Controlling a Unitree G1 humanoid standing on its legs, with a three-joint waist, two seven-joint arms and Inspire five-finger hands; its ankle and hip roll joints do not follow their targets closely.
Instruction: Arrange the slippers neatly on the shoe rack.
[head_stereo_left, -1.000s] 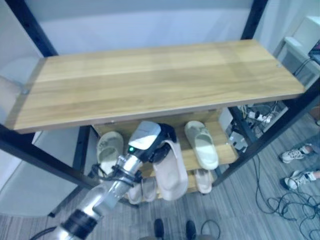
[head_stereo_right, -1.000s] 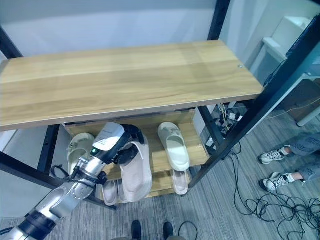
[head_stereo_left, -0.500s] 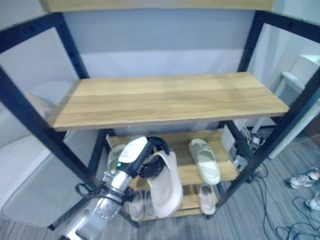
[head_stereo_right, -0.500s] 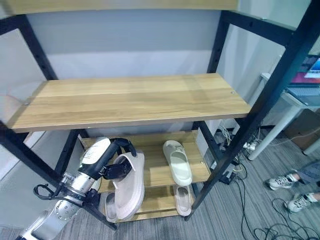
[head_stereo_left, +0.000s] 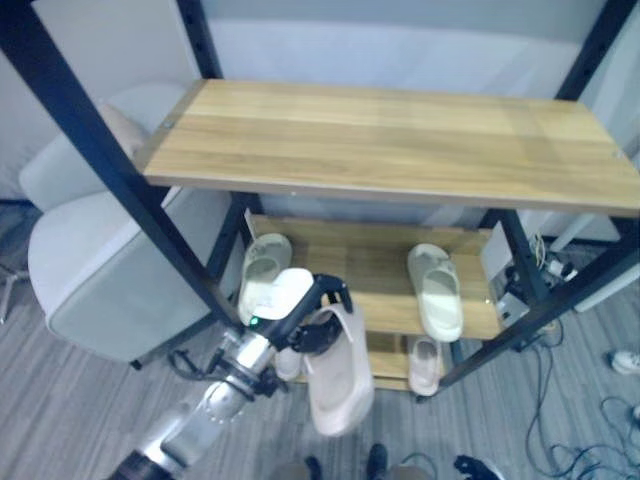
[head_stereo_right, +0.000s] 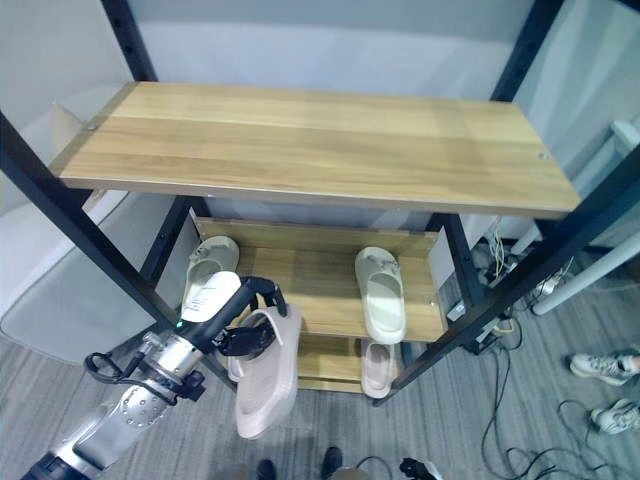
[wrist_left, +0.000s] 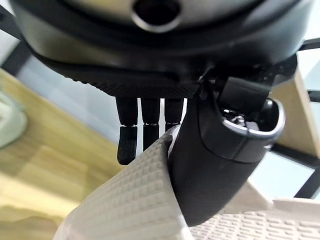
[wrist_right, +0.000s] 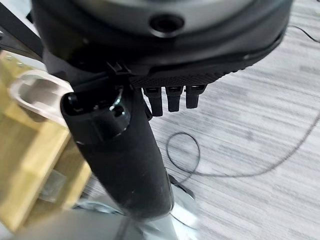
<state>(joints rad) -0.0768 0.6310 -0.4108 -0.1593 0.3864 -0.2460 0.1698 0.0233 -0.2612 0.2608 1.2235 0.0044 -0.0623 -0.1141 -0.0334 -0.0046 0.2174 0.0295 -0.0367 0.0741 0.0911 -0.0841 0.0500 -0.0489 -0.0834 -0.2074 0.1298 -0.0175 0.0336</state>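
Observation:
My left hand (head_stereo_left: 298, 312) is shut on a pale pinkish slipper (head_stereo_left: 340, 385), thumb and fingers pinching its strap (wrist_left: 135, 200). The slipper hangs heel-down in front of the shoe rack, before the left half of its middle shelf (head_stereo_left: 380, 290). Two cream slippers lie apart on that shelf, one at the left (head_stereo_left: 263, 270) and one at the right (head_stereo_left: 437, 293). More slippers (head_stereo_left: 425, 365) sit on the lowest shelf. My right hand (wrist_right: 130, 150) hangs over the grey floor with its fingers (wrist_right: 172, 97) relaxed, holding nothing.
The rack's wide wooden top shelf (head_stereo_left: 400, 135) is bare and overhangs the lower shelves. Black posts (head_stereo_left: 120, 180) frame the rack. A grey padded seat (head_stereo_left: 100, 270) stands to the left. A person's white shoes (head_stereo_right: 600, 365) and cables lie at the right.
The camera has shifted, so the whole rack sits differently in view. My left hand keeps its hold on the slipper, which now hangs slightly lower in front of the rack.

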